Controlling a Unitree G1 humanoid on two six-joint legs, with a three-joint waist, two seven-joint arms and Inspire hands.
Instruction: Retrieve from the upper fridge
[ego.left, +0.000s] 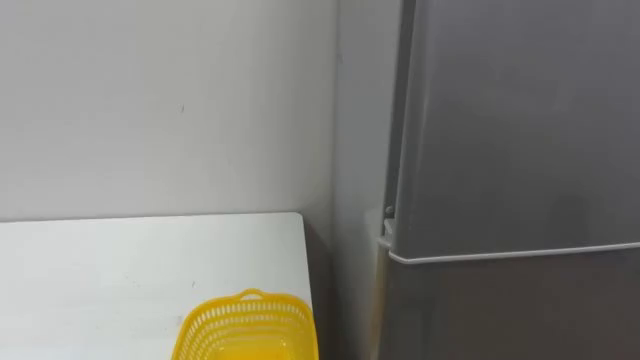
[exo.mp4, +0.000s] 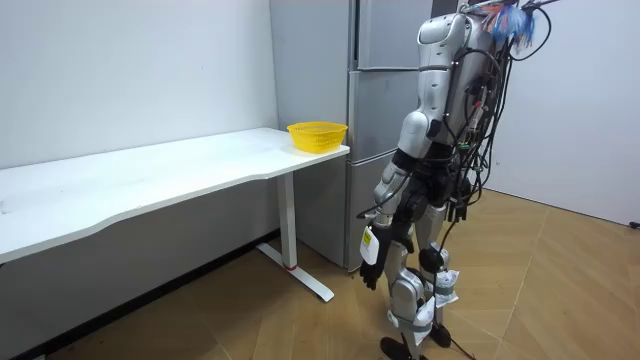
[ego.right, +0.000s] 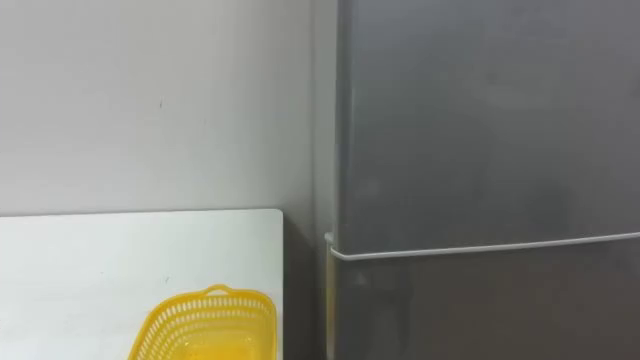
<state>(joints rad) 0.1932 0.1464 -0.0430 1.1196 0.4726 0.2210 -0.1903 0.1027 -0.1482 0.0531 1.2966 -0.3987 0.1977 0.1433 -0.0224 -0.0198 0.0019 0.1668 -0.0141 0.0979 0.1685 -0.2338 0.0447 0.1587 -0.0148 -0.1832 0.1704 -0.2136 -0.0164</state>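
Upper fridge door (ego.left: 520, 120), shut: rigid, smooth, probably seal-held, best taken at its free edge; left hand (exo.mp4: 372, 262) hangs, open.

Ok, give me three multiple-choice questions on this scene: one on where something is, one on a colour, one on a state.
1. Where does the basket stand?
A. on the floor
B. on the white table, at its end by the fridge
C. on top of the fridge

2. What colour is the basket?
A. yellow
B. blue
C. black

3. How is the fridge's upper door?
A. swung wide open
B. taken off
C. shut

Answers:
1. B, the basket sits on the tabletop at the end nearest the fridge.
2. A, its mesh wall is yellow in all views.
3. C, the door lies flat across the fridge's front and nothing of the inside shows.
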